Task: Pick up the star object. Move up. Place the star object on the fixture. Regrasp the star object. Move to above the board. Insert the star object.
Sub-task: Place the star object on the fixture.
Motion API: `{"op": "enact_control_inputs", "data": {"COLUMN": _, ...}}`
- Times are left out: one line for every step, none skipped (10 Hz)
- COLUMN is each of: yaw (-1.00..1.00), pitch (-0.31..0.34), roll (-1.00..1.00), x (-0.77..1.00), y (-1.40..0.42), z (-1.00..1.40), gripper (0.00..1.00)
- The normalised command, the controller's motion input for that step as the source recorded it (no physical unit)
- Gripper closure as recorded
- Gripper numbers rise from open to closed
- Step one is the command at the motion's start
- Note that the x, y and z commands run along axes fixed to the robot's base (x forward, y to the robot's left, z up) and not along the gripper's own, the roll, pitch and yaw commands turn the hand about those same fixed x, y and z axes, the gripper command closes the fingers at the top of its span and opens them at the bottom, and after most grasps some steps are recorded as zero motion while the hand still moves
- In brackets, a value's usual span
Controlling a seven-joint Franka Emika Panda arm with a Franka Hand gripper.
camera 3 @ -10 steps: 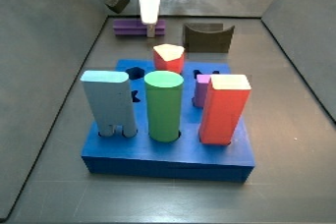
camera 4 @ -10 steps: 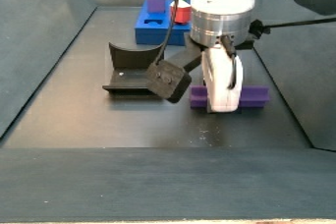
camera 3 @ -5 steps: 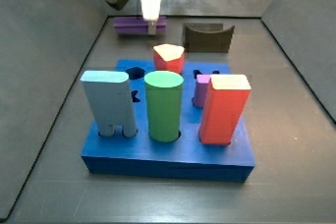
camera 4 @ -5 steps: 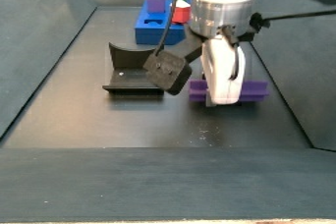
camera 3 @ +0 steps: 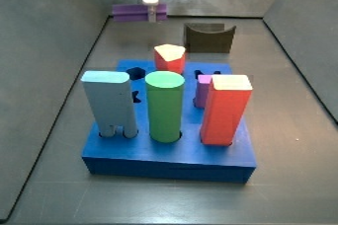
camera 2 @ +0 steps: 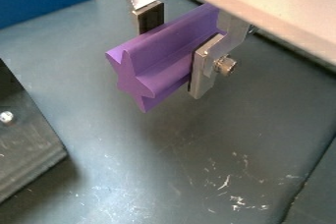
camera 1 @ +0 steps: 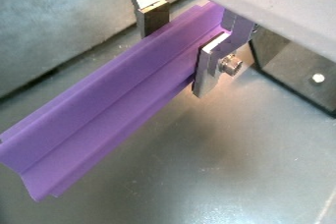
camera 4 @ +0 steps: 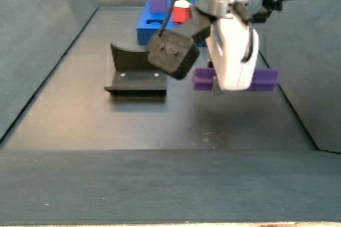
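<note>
— What's hidden on the star object (camera 4: 265, 79)?
— Its middle, behind the claw (camera 4: 234, 72).
— And the board (camera 4: 162, 24)?
— Partly behind the arm in one side view; the claw's top is cropped in both side views.

The board (camera 3: 169, 130) was seen close from its near end in a side view, the fixture (camera 3: 208, 37) beyond. The opposite end was viewed in a side view, the fixture (camera 4: 136, 70) nearer. The gripper (camera 1: 182, 37) and star object (camera 1: 118, 100) were framed closely in both wrist views.
</note>
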Motion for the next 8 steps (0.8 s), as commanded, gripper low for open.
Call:
{"op": "enact_control_inputs", "data": {"yaw": 0.0, "pitch": 0.0, "roll": 0.0, "x": 0.0, "y": 0.0, "z": 1.0, "gripper": 1.0}}
{"op": "enact_control_inputs", "data": {"yaw": 0.0, "pitch": 0.004, "roll": 0.01, "x": 0.0, "y": 0.0, "z": 1.0, "gripper": 1.0}}
{"op": "enact_control_inputs", "data": {"yaw": 0.0, "pitch": 0.018, "roll": 0.02, "x": -0.01, "y": 0.0, "z": 1.0, "gripper": 1.0}}
{"op": "enact_control_inputs", "data": {"yaw": -0.01, "pitch": 0.046, "roll": 0.04, "x": -0.01, "y": 0.0, "z": 1.0, "gripper": 1.0}}
{"op": "enact_control_inputs", "data": {"yaw": -0.01, "pitch": 0.059, "roll": 0.05, "x": -0.01, "y": 0.0, "z": 1.0, "gripper": 1.0}}
{"op": "enact_control_inputs", "data": {"yaw": -0.01, "pitch": 0.076, "roll": 0.07, "x": -0.02, "y": 0.0, "z": 1.0, "gripper": 1.0}}
{"op": "enact_control_inputs", "data": {"yaw": -0.01, "pitch": 0.08, "roll": 0.08, "x": -0.02, "y": 0.0, "z": 1.0, "gripper": 1.0}}
{"op": "enact_control_inputs", "data": {"yaw": 0.0, "pitch": 0.083, "roll": 0.09, "x": -0.02, "y": 0.0, "z": 1.0, "gripper": 1.0}}
